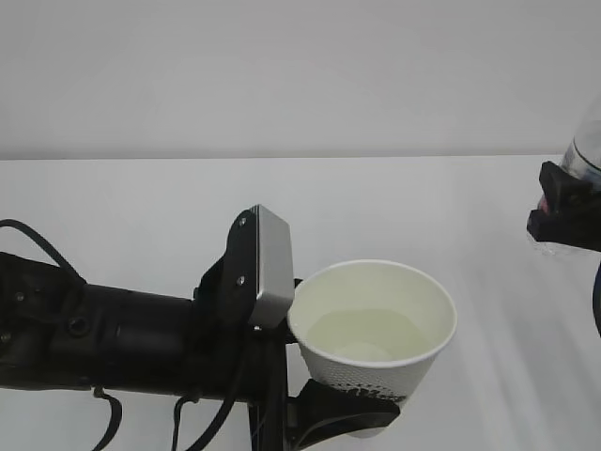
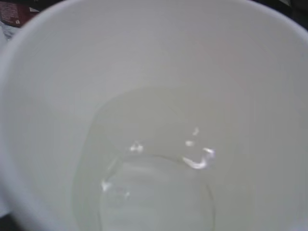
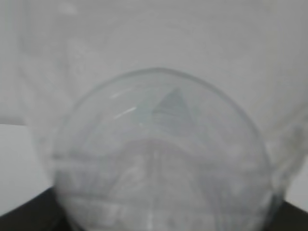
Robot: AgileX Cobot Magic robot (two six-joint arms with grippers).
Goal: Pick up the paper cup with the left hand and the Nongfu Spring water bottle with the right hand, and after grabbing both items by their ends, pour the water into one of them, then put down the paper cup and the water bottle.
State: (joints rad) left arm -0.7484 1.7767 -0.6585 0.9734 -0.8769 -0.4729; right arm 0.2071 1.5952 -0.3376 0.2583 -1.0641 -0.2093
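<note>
The paper cup [image 1: 372, 380] is upright near the bottom centre of the exterior view, with my left gripper [image 1: 351, 414] shut on its lower part from the left. Clear water [image 1: 362, 338] lies in its bottom. In the left wrist view the cup's cream inside [image 2: 144, 57] fills the frame, with the water [image 2: 159, 192] glinting low down and the fingers hidden. At the far right edge my right gripper [image 1: 563, 212] is shut on the Nongfu Spring water bottle [image 1: 588, 146], which is raised and mostly cut off. In the right wrist view the bottle's clear ribbed body [image 3: 163, 159] covers the frame.
A white table [image 1: 141, 207] runs back to a plain pale wall. The left arm's black body and cables [image 1: 94, 338] stretch across the lower left. A dark red scrap of the bottle's label [image 2: 12, 12] shows past the cup's rim.
</note>
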